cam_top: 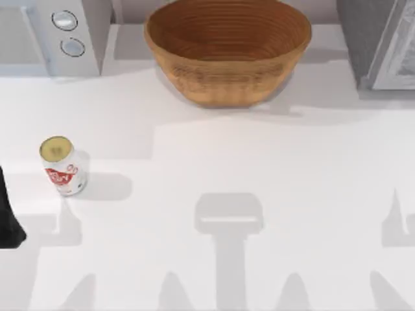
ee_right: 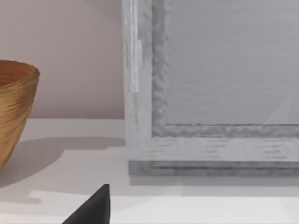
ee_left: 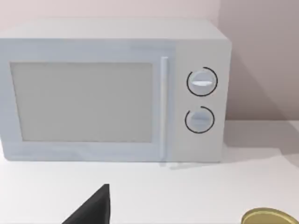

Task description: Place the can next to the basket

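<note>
Nothing done yet; can (cam_top: 61, 166) upright at worktop (cam_top: 207, 194) left, well apart from basket (cam_top: 227, 48).
Left hand (cam_top: 10, 223) beside can, untouching; grip state unreadable; grasp, carry, placement all remaining.

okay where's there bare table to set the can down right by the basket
Bare table runs along the front of the basket and across the middle, with the can standing far off at the left. It is tighter behind: the microwave borders the basket's left, a grey appliance its right.
</note>
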